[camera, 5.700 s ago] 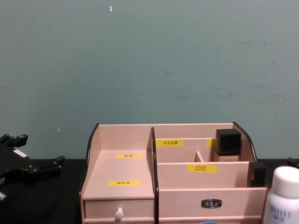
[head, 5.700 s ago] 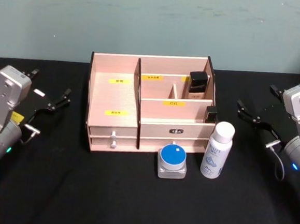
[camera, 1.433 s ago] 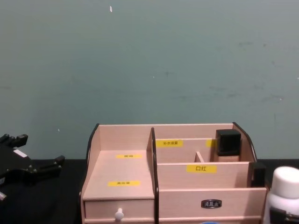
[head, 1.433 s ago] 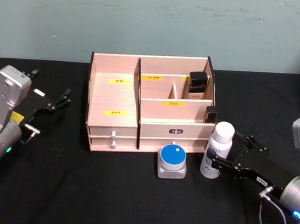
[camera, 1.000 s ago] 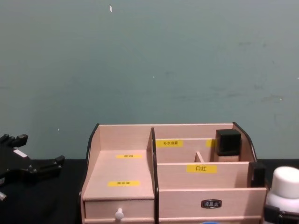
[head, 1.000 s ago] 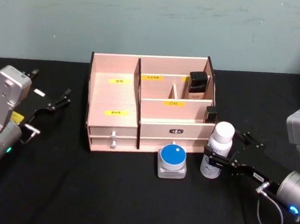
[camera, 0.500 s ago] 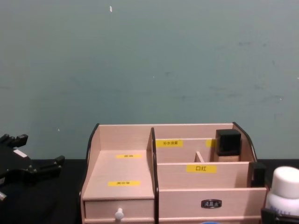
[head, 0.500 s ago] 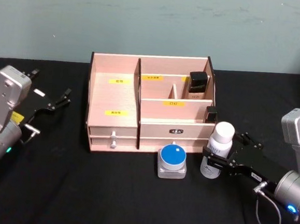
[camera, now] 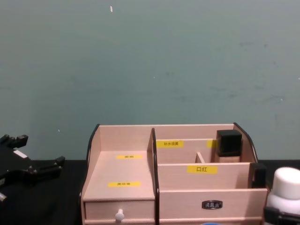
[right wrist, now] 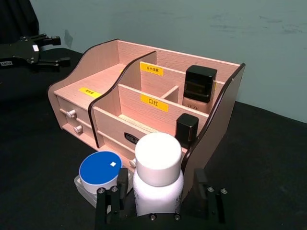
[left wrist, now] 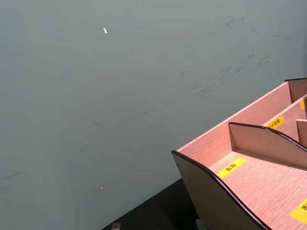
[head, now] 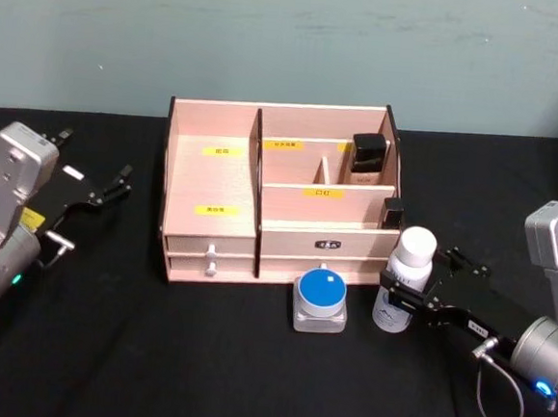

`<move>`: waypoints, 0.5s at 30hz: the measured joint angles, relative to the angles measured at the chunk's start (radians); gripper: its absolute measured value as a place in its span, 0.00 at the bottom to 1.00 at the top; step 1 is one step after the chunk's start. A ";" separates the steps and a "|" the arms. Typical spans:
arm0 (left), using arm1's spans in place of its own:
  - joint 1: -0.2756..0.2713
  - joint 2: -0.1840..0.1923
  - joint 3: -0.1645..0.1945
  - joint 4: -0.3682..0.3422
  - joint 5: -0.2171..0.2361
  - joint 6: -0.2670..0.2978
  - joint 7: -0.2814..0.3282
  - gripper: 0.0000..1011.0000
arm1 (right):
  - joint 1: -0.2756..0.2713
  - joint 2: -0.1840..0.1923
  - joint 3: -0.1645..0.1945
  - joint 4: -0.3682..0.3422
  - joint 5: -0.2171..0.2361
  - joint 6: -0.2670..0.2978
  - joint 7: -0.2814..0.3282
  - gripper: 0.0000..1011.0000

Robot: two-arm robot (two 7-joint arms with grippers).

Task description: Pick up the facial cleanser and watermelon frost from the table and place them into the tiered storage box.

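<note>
— Where is the right gripper (head: 405, 298)?

— Lower right of the head frame. It straddles the white bottle (head: 406, 275), which stands on the black table (head: 200, 357) at the wooden organiser's (head: 214, 179) front right corner. The blue-lidded jar (head: 321, 299) sits just left of the bottle.

— And the fingers (right wrist: 112, 203)?

— Spread, one on each side of the bottle's body. On the wrist camera I see slim gaps, so I judge nothing is clamped yet. I'd close squarely below the cap, then lift straight up, clear of the organiser's side wall and the jar.

— The left gripper (head: 97, 154)?

— Parked at the left edge, fingers apart, holding nothing.
</note>
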 joint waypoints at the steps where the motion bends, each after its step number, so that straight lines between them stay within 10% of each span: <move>1: 0.000 0.000 0.000 0.000 0.000 0.000 0.000 0.99 | 0.000 0.000 0.000 0.000 0.000 0.000 0.000 0.85; 15: 0.000 0.000 0.000 0.000 0.000 0.000 0.000 0.99 | -0.001 0.001 0.001 -0.001 0.002 0.000 0.000 0.59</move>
